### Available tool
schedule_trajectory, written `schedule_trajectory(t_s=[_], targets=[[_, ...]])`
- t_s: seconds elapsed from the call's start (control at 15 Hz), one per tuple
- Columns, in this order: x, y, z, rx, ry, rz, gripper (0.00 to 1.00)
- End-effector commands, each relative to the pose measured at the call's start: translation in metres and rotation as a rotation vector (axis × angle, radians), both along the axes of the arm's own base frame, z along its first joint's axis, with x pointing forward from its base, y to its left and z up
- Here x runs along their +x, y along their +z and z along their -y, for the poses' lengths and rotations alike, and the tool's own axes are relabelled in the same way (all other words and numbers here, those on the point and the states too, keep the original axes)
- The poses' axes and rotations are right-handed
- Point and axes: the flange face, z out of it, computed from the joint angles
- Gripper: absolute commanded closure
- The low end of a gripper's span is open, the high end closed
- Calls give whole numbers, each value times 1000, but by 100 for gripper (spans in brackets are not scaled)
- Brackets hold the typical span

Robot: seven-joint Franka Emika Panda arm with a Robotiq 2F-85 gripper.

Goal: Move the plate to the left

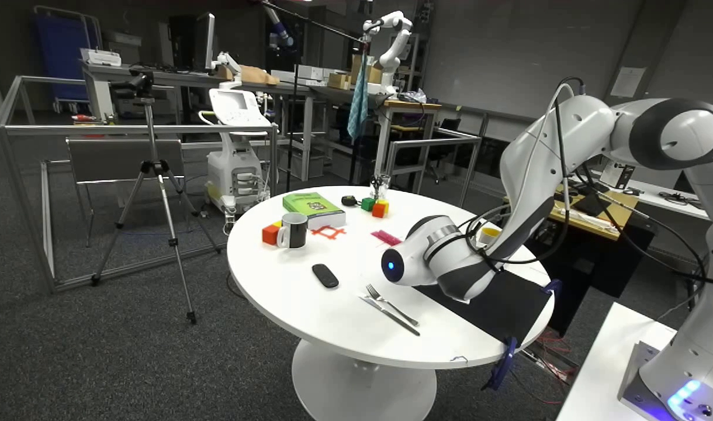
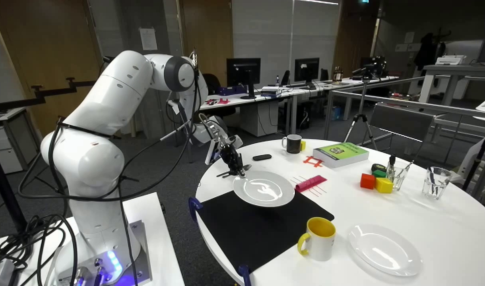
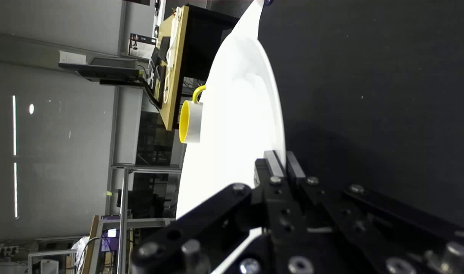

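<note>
The gripper (image 3: 284, 164) has its two fingers clamped on the rim of the white plate (image 2: 264, 189), one against each face, with only the plate's thickness between them. The plate hangs out over the black placemat (image 2: 242, 232) and looks lifted, a faint shadow showing on the mat in the wrist view. A fork (image 1: 391, 306) and a knife (image 1: 393, 317) lie near the gripper, side by side, just outside the mat. Near the plate, a pink piece (image 2: 311, 183) rests on the white tabletop (image 1: 286, 286). Black mat runs between the plate and the yellow-and-white mug (image 2: 320, 242), upright just past the mat's border, and beyond it lies a second plate (image 2: 385, 249). Two blue clamps (image 2: 194, 208) grip the table's edge at the mat's corners. White surface stretches from the cutlery to a small black oblong (image 1: 325, 276), with the dark mug (image 1: 297, 234) and green-covered book (image 1: 314, 204) farther off.
</note>
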Motion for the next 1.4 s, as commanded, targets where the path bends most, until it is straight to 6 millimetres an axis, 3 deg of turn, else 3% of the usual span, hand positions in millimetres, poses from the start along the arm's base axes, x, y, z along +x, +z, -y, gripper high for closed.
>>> schedule_trajectory(t_s=[0.0,0.07,0.13,0.4,1.33], targets=[[-2,49,-8,-46,-9,72,99],[2,15,-6,4,-3,24,99],[3,18,-9,14,-1,27,94],[-2,0,-10,25,7,3,94],[-2,-3,-9,25,6,0,94]])
